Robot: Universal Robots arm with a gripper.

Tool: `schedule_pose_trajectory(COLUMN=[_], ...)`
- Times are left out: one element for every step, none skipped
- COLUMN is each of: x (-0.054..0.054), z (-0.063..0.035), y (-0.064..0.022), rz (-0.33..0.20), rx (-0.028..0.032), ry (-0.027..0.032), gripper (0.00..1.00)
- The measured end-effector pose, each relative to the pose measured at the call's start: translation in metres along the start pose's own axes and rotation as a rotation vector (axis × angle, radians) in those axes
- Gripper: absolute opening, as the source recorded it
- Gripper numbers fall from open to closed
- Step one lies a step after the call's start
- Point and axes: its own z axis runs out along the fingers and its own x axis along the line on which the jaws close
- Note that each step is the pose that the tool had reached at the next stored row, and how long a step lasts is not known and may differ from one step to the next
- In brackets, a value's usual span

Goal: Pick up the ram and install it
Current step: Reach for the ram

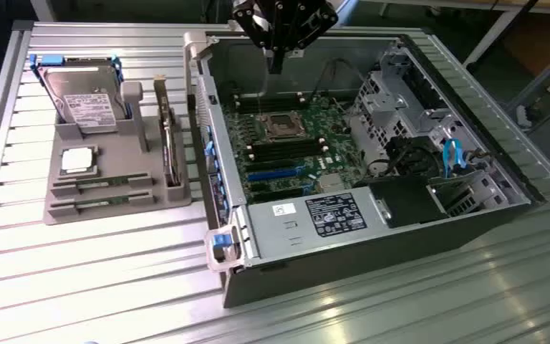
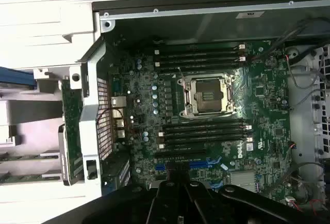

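**Status.** The gripper [image 1: 275, 68] hangs at the upper centre of the exterior view, over the open computer case [image 1: 371, 258]. Its jaws are pressed together with nothing between them. The ram [image 1: 103, 183] lies in the grey tray [image 1: 103, 193] at the exterior view's left, well apart from the gripper.

**Hazards (judged).**
- Closed jaws cannot straddle the ram. Lowering them onto it would likely press on the board's edge.
- The empty CPU socket [image 2: 206, 96] sits beneath the gripper, and contact there could bend its pins.
- A second stick [image 1: 101, 205] lies just beside the ram and is easily nudged.

**Contents.**
- Tray: hard drive [image 1: 84, 100] upright in the upper part, CPU chip [image 1: 77, 161] mid-tray, expansion card [image 1: 167, 143] on edge, and both sticks in the lower slots.
- Case: motherboard [image 1: 304, 154] and power supply [image 1: 337, 215].
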Motion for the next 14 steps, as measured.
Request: schedule_pose_trajectory(x=[0.001,0.004,0.007,0.010,0.010,0.011,0.012,0.012,0.013,0.014,0.014,0.015,0.015,0.016], z=[0.0000,-0.0001,-0.0002,-0.0003,-0.0003,-0.0003,-0.0003,-0.0003,-0.0004,-0.0004,-0.0004,-0.0004,-0.0004,-0.0004], y=[0.0000,-0.0003,-0.0005,-0.0007,-0.0008,-0.0008,-0.0009,-0.0009,-0.0010,-0.0010,-0.0011,-0.0011,-0.0011,-0.0012], rz=[0.000,0.000,0.000,0.000,0.000,0.000,0.000,0.000,0.000,0.000,0.000,0.000,0.000,0.000], rx=[0.0000,0.0000,0.0000,0.0000,0.0000,0.0000,0.0000,0.0000,0.0000,0.0000,0.0000,0.0000,-0.0001,0.0000], ry=[-0.0001,0.0000,0.0000,0.0000,0.0000,-0.0001,0.0000,0.0000,0.0000,0.0000,0.0000,0.0000,0.0000,0.0000], gripper=[0.09,0.09,0.09,0.09,0.09,0.09,0.09,0.09,0.09,0.09,0.09,0.09,0.09,0.09])
